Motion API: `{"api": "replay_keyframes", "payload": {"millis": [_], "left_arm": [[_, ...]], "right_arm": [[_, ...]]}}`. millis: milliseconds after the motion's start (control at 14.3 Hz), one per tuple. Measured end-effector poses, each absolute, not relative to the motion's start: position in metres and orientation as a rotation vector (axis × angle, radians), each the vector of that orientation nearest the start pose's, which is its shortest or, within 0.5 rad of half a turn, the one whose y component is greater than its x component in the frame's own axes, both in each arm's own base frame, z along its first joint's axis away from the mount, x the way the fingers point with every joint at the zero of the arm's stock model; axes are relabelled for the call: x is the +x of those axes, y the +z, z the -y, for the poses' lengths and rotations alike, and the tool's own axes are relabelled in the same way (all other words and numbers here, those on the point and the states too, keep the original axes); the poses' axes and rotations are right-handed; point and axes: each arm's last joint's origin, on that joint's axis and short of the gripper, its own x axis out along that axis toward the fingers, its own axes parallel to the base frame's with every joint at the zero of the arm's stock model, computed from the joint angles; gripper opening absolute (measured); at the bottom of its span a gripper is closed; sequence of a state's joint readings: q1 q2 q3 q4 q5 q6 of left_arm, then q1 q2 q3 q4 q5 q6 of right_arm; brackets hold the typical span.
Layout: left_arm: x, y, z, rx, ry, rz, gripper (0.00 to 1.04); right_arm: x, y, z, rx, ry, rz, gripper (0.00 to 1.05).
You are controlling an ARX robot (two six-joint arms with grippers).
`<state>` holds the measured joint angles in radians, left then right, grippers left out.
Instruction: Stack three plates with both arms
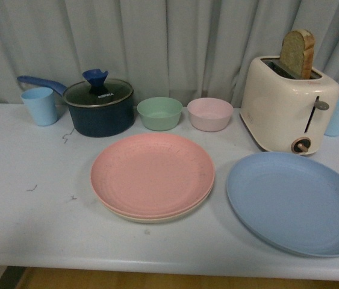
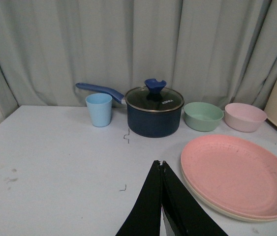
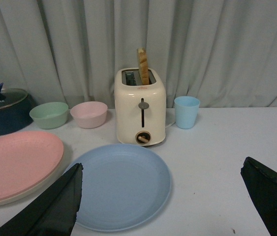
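Pink plate [image 1: 151, 173] lies on the beige plate [image 1: 151, 219] at centre; blue plate [image 1: 295, 201] lies alone at its 4 o'clock: three plates. Two bowls: green bowl [image 1: 159, 113], pink bowl [image 1: 210, 114]. Two blue cups [image 1: 39, 106]. One pot [image 1: 100, 120], lid [image 1: 99, 95] marked "KONKA". Left gripper [image 2: 159, 163] is pressed together; right gripper [image 3: 162, 171] stands wide apart.

Beige plate [image 1: 148, 218] mostly beneath the pink plate [image 1: 151, 173] (only a rim in sight)

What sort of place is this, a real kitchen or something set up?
Likely a staged test bench, not a real kitchen: a toaster, a lidded saucepan and plates sit on a plain white table with a grey curtain hung behind. No sink or stove shows.
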<state>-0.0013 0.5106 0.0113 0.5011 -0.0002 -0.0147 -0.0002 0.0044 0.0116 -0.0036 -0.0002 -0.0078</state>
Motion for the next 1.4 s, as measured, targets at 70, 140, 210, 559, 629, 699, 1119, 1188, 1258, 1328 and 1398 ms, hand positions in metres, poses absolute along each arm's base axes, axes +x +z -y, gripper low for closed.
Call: {"api": "replay_keyframes", "payload": {"millis": [70,140,210,559,629,699,1119,1188,1258,1328,1398], "left_arm": [[0.127,0.169,0.000,-0.015,-0.001,0.008,0.02],[0.124,0.170,0.000,-0.015,-0.001,0.011,0.02],[0.122,0.170,0.000,-0.015,-0.002,0.006,0.02],[0.112,0.170,0.000,-0.015,-0.001,0.012,0.02],[0.110,0.170,0.000,-0.015,-0.001,0.012,0.02],[0.109,0.170,0.000,-0.015,-0.002,0.010,0.02],[0.097,0.167,0.000,-0.015,-0.001,0.002,0.06],[0.097,0.167,0.000,-0.015,-0.001,0.001,0.22],[0.097,0.167,0.000,-0.014,-0.002,0.002,0.40],[0.097,0.167,0.000,-0.014,-0.001,0.002,0.55],[0.097,0.167,0.000,-0.015,-0.001,0.002,0.71]], "right_arm": [[0.097,0.167,0.000,-0.008,0.000,0.004,0.98],[0.097,0.167,0.000,-0.008,0.000,0.004,0.98],[0.097,0.167,0.000,-0.008,0.000,0.004,0.98],[0.097,0.167,0.000,-0.008,0.000,0.004,0.98],[0.097,0.167,0.000,-0.008,0.000,0.004,0.98],[0.097,0.167,0.000,-0.008,0.000,0.004,0.98],[0.097,0.167,0.000,-0.008,0.000,0.004,0.98],[0.097,0.166,0.000,0.002,0.012,-0.001,0.98],[0.106,0.171,0.009,0.066,0.080,-0.008,0.98],[0.116,0.177,0.018,0.105,0.059,0.004,0.98],[0.131,0.187,0.031,0.119,-0.003,0.040,0.98]]}}
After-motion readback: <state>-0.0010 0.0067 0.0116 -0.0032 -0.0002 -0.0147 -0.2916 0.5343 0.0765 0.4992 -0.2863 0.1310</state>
